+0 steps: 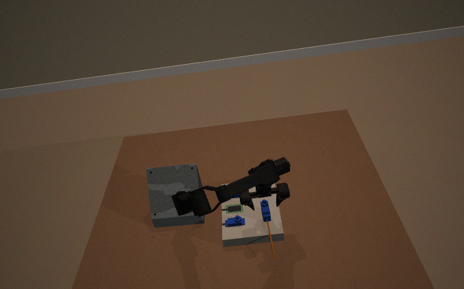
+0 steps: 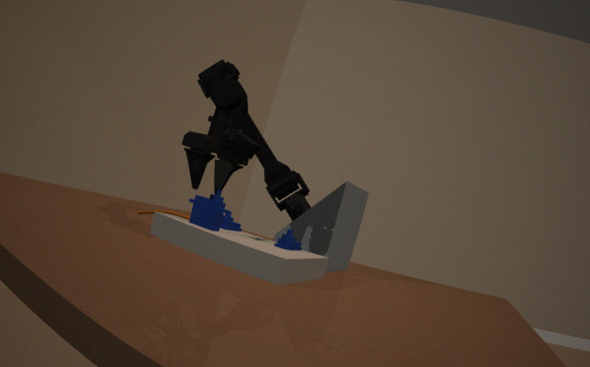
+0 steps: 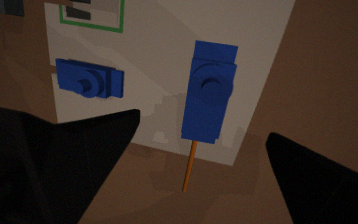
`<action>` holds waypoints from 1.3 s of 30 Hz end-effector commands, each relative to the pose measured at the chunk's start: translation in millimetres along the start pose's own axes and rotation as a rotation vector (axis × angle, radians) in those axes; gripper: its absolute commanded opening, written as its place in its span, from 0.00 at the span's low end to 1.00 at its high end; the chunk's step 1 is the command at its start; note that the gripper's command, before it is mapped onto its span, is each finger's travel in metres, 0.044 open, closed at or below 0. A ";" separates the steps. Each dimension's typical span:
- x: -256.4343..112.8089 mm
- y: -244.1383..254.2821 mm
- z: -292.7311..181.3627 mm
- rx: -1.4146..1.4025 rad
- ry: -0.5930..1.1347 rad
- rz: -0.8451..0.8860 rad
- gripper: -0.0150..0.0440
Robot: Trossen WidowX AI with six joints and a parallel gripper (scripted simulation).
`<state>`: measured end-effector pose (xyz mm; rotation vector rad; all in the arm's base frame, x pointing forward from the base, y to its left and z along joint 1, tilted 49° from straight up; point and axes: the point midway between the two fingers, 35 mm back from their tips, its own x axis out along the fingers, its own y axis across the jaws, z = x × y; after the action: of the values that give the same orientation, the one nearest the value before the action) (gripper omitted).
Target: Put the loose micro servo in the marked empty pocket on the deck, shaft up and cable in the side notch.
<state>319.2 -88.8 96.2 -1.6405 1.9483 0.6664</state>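
The loose blue micro servo stands upright on the white deck, shaft up. Its orange cable runs out over the deck's edge. My gripper is open and empty. Its fingertips are just above the loose servo's height, one on either side of it in the wrist view. The green-outlined pocket is empty, with its notch on the side toward the grey block; the wrist view cuts it off.
One fitted blue servo sits beside the pocket. Another sits on the pocket's other side, partly hidden by the arm in the top view. A grey wedge-shaped block stands beside the deck, under the arm's base.
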 end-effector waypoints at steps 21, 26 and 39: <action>21.9 0.2 -0.7 -0.002 0.003 -0.006 0.73; 21.9 0.2 -0.7 -0.002 0.003 -0.006 0.51; 1.6 2.3 -1.2 -0.002 0.002 -0.005 0.25</action>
<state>312.6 -102.0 86.9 -1.6380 1.9660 0.6737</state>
